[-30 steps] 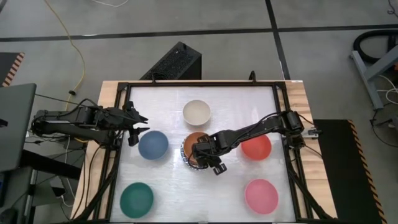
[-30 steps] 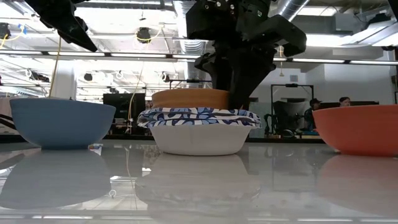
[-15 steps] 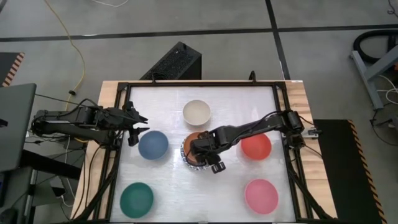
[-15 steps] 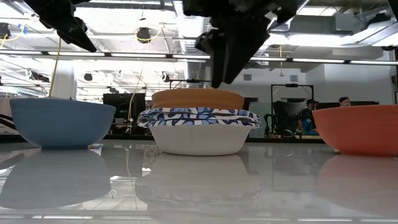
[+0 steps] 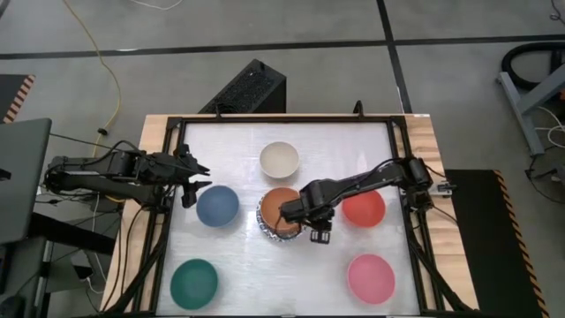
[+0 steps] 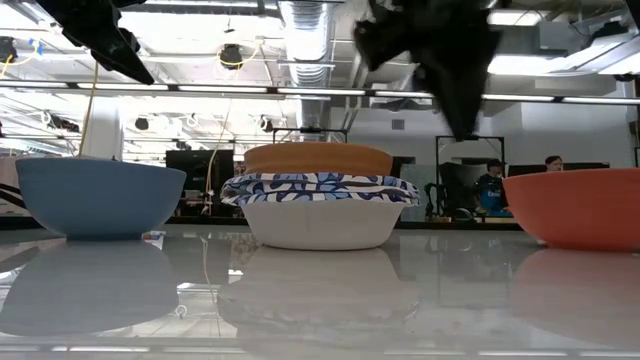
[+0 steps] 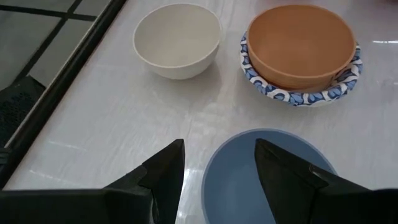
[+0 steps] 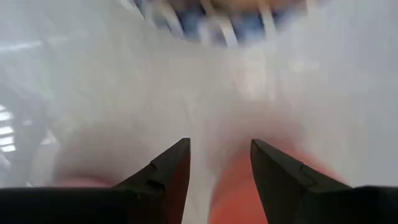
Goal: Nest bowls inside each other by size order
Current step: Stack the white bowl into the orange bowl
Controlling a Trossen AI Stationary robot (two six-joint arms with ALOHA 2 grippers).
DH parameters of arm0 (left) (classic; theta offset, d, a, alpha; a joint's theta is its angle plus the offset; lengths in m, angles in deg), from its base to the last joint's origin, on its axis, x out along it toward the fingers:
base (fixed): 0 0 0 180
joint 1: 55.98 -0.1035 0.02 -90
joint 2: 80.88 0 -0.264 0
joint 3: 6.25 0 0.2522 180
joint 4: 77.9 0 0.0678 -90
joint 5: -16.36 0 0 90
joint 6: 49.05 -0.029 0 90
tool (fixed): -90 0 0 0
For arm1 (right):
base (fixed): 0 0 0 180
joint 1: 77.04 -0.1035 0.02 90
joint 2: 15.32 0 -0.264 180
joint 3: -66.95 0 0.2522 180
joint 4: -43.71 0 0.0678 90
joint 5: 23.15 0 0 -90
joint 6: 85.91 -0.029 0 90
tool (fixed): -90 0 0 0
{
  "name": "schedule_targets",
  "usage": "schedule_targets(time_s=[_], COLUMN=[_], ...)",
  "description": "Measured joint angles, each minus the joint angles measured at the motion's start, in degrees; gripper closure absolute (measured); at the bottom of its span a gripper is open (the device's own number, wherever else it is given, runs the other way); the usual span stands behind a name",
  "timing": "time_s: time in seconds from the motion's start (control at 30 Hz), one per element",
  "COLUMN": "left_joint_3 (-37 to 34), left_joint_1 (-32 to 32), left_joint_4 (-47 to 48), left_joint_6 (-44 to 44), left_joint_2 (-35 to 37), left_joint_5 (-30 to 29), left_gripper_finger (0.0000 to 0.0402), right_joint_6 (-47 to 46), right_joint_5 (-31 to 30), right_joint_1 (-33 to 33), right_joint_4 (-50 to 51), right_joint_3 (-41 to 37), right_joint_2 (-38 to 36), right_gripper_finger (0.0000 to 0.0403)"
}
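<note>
From overhead, six bowl sites are showing on the glossy white table (image 5: 238, 256): one plain cream bowl (image 5: 279, 160), one slate-blue bowl (image 5: 217, 205), one red bowl (image 5: 369, 208), one dark green bowl (image 5: 194, 281), one pink bowl (image 5: 371, 277), and at frame centre one orange bowl (image 5: 281, 202) sitting nested in blue-and-white patterned bowls (image 5: 265, 221), their count unclear. The right gripper (image 5: 319, 235) is hanging empty just right of that stack, fingers spread; the left gripper (image 5: 196, 177) is waiting at centre-left, fingers apart and empty.

At table level, an industrial room with ducts and two distant people is lying behind.

The left wrist view is showing its spread fingers (image 7: 163, 174) over the slate-blue rim.

The right wrist view is blurred.
</note>
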Motion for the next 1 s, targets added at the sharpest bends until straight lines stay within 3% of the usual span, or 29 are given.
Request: schedule_targets(time_s=[0.33,0.6,0.8,1.0], left_joint_3=[0.0,0.0,0.0,0.0], left_joint_1=[0.0,0.0,0.0,0.0], left_joint_4=[0.4,0.1,-0.1,-0.2], left_joint_6=[0.0,-1.9,-4.1,-5.0], left_joint_2=[0.0,0.0,0.0,0.0], left_joint_5=[1.6,2.3,2.3,2.3], left_gripper_finger=[0.0216,0.0216,0.0216,0.0216], right_joint_6=[-15.4,-33.0,-37.6,-34.6], right_joint_5=[-8.3,-24.2,-36.7,-37.7], right_joint_1=[-9.6,-15.3,-8.9,4.4], right_joint_4=[3.5,3.5,3.6,2.1], right_joint_3=[-1.2,-1.2,-1.2,-1.2], right_joint_2=[-4.4,-14.0,-18.3,-17.5], right_gripper_finger=[0.0231,0.0259,0.0270,0.0269])
